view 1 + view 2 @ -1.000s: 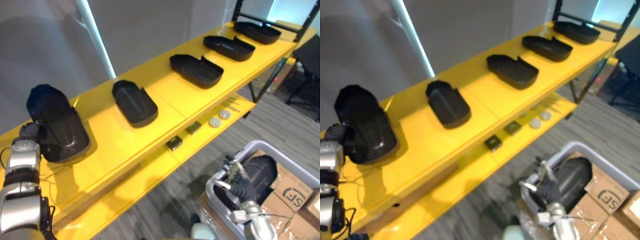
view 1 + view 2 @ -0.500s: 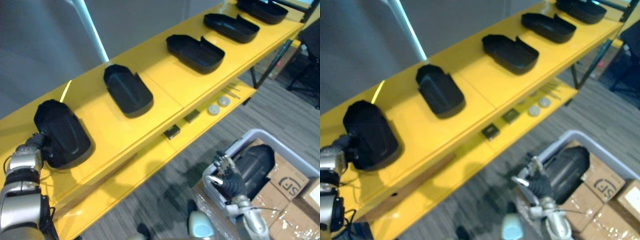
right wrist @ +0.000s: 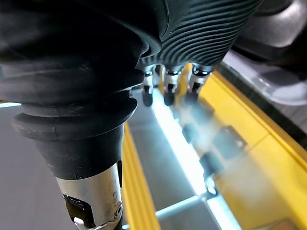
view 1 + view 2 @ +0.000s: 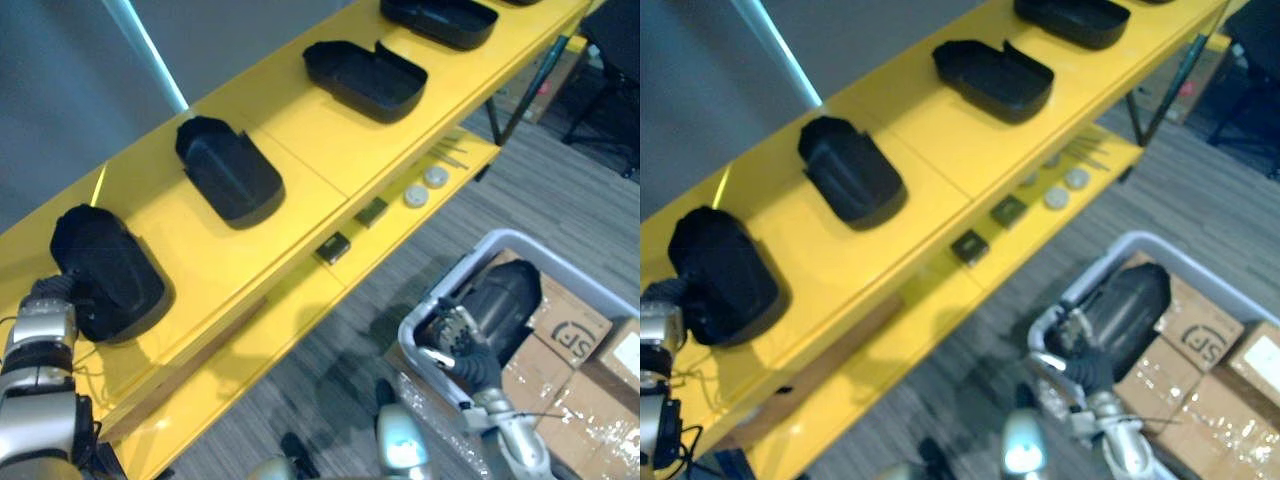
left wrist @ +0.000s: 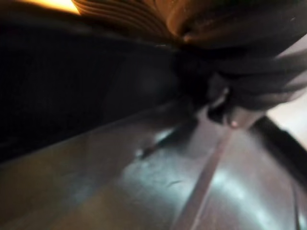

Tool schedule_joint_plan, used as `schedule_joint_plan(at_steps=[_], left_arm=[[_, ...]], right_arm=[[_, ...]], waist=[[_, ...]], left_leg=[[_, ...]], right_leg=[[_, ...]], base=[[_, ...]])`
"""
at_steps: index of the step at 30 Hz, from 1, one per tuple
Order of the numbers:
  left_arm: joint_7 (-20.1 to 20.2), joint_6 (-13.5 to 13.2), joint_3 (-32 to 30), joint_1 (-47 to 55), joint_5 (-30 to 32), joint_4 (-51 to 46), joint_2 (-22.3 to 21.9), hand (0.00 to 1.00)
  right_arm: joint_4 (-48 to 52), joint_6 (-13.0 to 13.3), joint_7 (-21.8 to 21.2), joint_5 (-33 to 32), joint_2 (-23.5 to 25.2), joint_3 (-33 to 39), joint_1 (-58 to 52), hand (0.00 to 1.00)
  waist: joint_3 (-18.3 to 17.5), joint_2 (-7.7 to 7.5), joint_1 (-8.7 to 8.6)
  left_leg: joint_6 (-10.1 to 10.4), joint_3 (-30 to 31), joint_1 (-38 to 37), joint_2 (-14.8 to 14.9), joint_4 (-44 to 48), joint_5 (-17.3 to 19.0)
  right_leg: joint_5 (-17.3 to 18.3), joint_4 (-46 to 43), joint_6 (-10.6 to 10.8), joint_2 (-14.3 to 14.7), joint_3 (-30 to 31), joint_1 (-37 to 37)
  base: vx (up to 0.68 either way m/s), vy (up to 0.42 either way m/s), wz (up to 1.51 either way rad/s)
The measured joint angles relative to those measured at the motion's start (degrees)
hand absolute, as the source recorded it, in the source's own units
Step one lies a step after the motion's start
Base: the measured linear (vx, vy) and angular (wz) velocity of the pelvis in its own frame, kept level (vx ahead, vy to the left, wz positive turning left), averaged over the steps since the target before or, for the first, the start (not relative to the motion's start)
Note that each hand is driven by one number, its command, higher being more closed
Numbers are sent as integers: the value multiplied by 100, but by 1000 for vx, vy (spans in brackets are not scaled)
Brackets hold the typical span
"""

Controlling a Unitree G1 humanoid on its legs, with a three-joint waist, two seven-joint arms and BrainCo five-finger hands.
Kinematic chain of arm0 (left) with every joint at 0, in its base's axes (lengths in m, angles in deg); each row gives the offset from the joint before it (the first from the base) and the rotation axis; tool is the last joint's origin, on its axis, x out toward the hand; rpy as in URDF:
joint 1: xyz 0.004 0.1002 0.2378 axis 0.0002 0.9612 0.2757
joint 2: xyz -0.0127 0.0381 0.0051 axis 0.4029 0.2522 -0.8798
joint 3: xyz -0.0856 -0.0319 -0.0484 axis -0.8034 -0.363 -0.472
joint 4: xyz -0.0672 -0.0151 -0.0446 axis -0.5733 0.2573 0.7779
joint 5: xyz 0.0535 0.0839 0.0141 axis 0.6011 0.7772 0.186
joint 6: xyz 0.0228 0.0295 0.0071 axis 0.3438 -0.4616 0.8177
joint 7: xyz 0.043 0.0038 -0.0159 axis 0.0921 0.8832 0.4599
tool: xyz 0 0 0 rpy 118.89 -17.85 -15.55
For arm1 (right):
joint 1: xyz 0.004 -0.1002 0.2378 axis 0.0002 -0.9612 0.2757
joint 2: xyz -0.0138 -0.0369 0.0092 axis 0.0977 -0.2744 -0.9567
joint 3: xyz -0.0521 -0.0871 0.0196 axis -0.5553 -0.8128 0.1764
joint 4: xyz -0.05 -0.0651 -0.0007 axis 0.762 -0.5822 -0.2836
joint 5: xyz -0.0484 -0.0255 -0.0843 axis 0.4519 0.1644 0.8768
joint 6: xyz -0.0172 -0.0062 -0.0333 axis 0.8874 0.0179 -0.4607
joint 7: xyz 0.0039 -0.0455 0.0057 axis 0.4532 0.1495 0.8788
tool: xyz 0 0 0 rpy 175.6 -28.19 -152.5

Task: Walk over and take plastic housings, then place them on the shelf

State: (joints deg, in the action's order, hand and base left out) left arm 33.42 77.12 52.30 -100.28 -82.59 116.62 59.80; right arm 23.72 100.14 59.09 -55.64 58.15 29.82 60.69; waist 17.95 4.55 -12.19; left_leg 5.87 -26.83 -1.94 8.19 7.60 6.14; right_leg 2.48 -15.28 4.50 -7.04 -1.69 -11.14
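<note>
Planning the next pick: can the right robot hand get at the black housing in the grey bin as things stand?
Probably yes. The right robot hand hovers at the near rim of the grey bin, close beside the black housing, which lies uncovered in the open top; nothing stands between them.

Five black plastic housings sit well apart in a row on the yellow shelf (image 4: 300, 125): the leftmost housing (image 4: 105, 272) glossy and rounded, the second housing (image 4: 228, 168), third housing (image 4: 363, 75) and fourth housing (image 4: 440, 18) hollow side up, while a sixth housing (image 4: 500, 300) lies in the grey bin (image 4: 437, 288).
</note>
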Motion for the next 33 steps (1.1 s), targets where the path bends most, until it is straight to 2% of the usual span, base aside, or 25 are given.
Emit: schedule_joint_plan(at_steps=[2, 6, 9, 12, 13, 14, 15, 17, 18, 19, 21, 23, 24, 25, 27, 28, 30, 32, 33], left_arm=[[-198, 0, -1, -24, 4, 0, 2, 0], [-616, -30, -5, -228, 58, -9, 25, 0], [-1003, -234, -6, -332, 108, -106, 149, 0], [-1636, -553, -45, -333, 111, -320, 280, 0], [-1955, -773, -65, -333, 116, -439, 325, 0], [-2330, -1172, -87, -333, 191, -589, 360, 0], [-2497, -1347, -117, -333, 310, -699, 363, 0], [-3183, -2158, -246, -333, 535, -1231, 398, 0], [-3333, -2328, -254, -333, 586, -1350, 413, 0], [-3621, -2652, -267, -343, 768, -1597, 416, 0], [-3968, -3048, -270, -288, 1021, -1859, 400, 0], [-4124, -3254, -336, -228, 1138, -2125, 337, 0], [-4197, -3481, -572, -103, 1177, -2555, 170, 0], [-4252, -3598, -783, 91, 1210, -2974, 25, 0], [-4428, -3872, -1330, 781, 1372, -4122, -484, 0], [-4442, -3910, -1431, 967, 1421, -4396, -650, 0], [-4557, -4036, -1716, 1740, 1551, -5272, -1263, 0], [-4724, -4133, -2052, 2828, 1670, -6012, -2209, 0], [-4796, -4134, -2091, 3062, 1670, -6084, -2417, 0]], right_arm=[[0, 12, -39, 0, -80, 3, 8, 0], [-1, 51, -127, 4, -117, -20, -13, 0], [-2, 240, -117, 9, -115, -25, -16, 0], [-1, 574, -77, 21, -110, -30, -18, 0], [4, 759, 24, 67, -91, -45, -16, 0], [5, 954, 208, 146, -58, -80, -15, 0], [4, 1042, 335, 219, -30, -80, -15, 0], [3, 1480, 1130, 664, 78, -54, -7, 0], [3, 1583, 1313, 752, 95, -46, -6, 0], [1, 1812, 1644, 896, 153, 44, -2, 0], [4, 2202, 2013, 1036, 236, 259, 43, 0], [91, 2462, 2148, 1033, 272, 412, 165, 0], [263, 2672, 2122, 1007, 264, 504, 261, 0], [444, 2791, 2042, 974, 247, 494, 337, 0], [971, 2952, 1586, 770, 206, 357, 603, 0], [1056, 2953, 1468, 701, 188, 285, 677, 0], [1177, 2935, 1197, 558, 78, 11, 939, 0], [1134, 2726, 982, 557, 43, -268, 1295, 0], [1105, 2667, 940, 561, 43, -348, 1376, 0]], waist=[[150, 58, -18], [214, 85, -106], [214, 86, -135], [213, 86, -113], [212, 84, -103], [210, 82, -80], [210, 81, -67], [168, 79, -28], [144, 82, -31], [137, 81, -51], [-171, 91, 24], [-366, 83, 41], [-409, 70, 62], [-486, 77, 91], [-779, 97, 258], [-808, 88, 266], [-885, 74, 428], [-1089, 32, 759], [-1103, 10, 856]], left_leg=[[-17, -49, 10, 26, 126, 80], [-30, -50, 30, 27, 140, 94], [-31, -48, 48, 31, 144, 98], [-30, -23, 70, 29, 144, 97], [-30, -14, 74, 28, 140, 96], [-31, -5, 64, 26, 130, 95], [-31, 2, 42, 26, 113, 93], [-28, 42, -53, 20, 47, 89], [-28, 72, -53, 15, 31, 87], [-29, 140, -117, 9, -29, 75], [-17, 153, -107, -13, -174, 17], [-14, 218, -164, -47, -349, -65], [-8, 275, -357, -71, -531, -122], [-1, 298, -438, -75, -619, -146], [0, 391, -511, -82, -725, -173], [-3, 489, -531, -81, -718, -177], [-5, 733, -633, -80, -726, -179], [9, 1062, -613, -87, -726, -192], [11, 1137, -612, -88, -725, -203]], right_leg=[[2, -26, 1, -2, 28, -1], [0, -28, 8, -18, 28, -15], [0, -29, 8, -11, 29, -27], [0, -28, 8, -8, 22, -31], [0, -25, 8, -10, 17, -31], [0, -17, 8, -13, 7, -14], [0, -5, 8, -16, 0, 12], [-3, 88, 13, -28, -55, 154], [-5, 116, 16, -35, -94, 184], [-14, 204, 31, -47, -165, 323], [-47, 351, 73, -44, -218, 335], [-61, 435, 81, -42, -307, 410], [-62, 521, 82, -45, -387, 605], [-62, 596, 83, -44, -455, 710], [-66, 747, 89, -45, -589, 877], [-67, 807, 93, -59, -668, 994], [-68, 968, 96, -75, -956, 1320], [-85, 1191, 124, -88, -1296, 1569], [-88, 1236, 128, -90, -1405, 1651]], base=[[-33, 9, -17], [-7, 1, -1], [11, 1, 1], [26, 6, 5], [12, 8, 4], [16, 9, 4], [14, 9, 3], [15, 16, 9], [26, 19, 24], [29, 21, 21], [64, 20, 14], [107, 20, 19], [111, 39, 25], [92, 45, 20], [111, 34, 25], [101, 12, 56], [61, -6, 62], [58, -21, 69], [13, -29, 75]])
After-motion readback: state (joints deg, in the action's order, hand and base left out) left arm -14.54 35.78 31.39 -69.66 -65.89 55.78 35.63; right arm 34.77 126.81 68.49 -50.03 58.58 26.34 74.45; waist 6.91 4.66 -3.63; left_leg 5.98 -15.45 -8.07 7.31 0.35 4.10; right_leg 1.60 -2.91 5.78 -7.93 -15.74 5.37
